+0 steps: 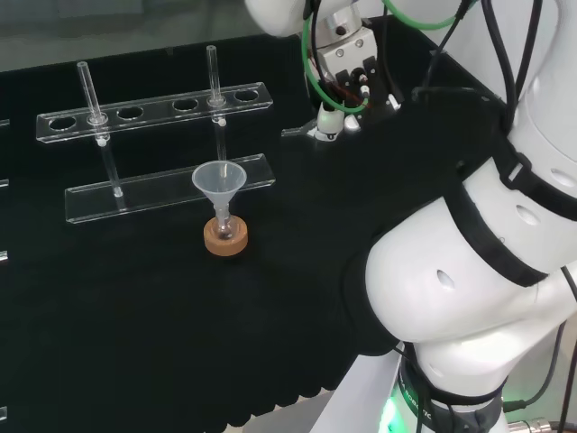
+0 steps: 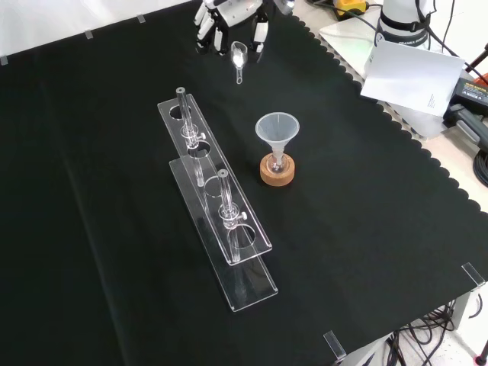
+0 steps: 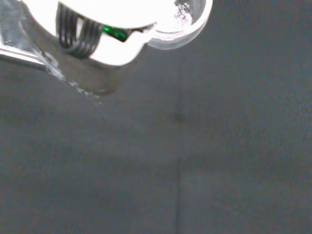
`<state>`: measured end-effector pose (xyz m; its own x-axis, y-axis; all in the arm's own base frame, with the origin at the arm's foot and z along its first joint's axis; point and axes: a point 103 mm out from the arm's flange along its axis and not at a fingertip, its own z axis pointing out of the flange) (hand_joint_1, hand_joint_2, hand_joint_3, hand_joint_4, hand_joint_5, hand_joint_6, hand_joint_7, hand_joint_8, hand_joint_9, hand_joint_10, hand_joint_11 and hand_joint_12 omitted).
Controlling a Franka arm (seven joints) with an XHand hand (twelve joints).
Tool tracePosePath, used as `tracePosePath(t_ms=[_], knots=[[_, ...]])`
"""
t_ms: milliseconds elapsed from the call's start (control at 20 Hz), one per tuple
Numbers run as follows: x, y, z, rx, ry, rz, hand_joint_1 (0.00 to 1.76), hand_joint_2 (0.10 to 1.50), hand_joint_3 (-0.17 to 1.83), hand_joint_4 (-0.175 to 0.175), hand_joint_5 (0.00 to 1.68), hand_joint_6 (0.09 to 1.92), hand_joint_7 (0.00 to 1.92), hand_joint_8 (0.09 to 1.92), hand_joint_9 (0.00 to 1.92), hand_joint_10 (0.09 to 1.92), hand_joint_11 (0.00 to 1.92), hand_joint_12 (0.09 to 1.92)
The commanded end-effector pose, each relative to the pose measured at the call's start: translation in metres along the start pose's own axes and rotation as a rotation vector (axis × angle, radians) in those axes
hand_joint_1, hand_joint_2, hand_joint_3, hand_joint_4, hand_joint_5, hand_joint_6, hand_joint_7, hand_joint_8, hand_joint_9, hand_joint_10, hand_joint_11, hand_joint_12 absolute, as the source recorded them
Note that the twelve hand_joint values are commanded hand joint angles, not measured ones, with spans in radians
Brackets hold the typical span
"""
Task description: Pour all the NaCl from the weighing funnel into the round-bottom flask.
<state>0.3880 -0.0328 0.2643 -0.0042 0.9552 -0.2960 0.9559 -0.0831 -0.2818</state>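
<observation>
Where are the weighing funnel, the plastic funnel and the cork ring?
weighing funnel (image 2: 239,53), front view, on its bowl.
plastic funnel (image 2: 277,128), front view, on its cone.
cork ring (image 1: 225,238), head view, on its front side.

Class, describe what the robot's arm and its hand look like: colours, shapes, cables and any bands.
The arm is made of big, rounded, glossy white links with black bands round them. Green and black cables loop near its wrist. A green light glows at its base. The hand is black and white, with white fingers.
</observation>
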Motion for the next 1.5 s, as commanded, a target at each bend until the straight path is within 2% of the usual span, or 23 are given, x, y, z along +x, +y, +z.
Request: tracePosePath(t_ms=[50, 550, 800, 1150, 1500], knots=[[0.02, -0.01, -0.01, 0.013, -0.023, -0.019, 1.12, 0.66, 0.63, 0.175, 1.29, 0.64, 0.58, 0.64, 0.9, 0.41, 0.71, 1.14], [0.054, -0.015, -0.022, 0.022, -0.051, -0.07, 1.12, 0.66, 0.64, 0.175, 1.29, 0.64, 0.58, 0.64, 0.91, 0.41, 0.71, 1.13], [0.066, -0.013, -0.026, 0.035, -0.094, -0.09, 1.12, 0.66, 0.64, 0.175, 1.29, 0.64, 0.59, 0.64, 0.91, 0.41, 0.71, 1.13], [0.079, -0.009, -0.023, 0.062, -0.154, -0.121, 1.12, 0.66, 0.64, 0.175, 1.29, 0.64, 0.59, 0.64, 0.92, 0.4, 0.71, 1.13], [0.087, -0.008, -0.024, 0.068, -0.167, -0.14, 1.12, 0.66, 0.64, 0.175, 1.29, 0.64, 0.59, 0.64, 0.92, 0.4, 0.72, 1.13]])
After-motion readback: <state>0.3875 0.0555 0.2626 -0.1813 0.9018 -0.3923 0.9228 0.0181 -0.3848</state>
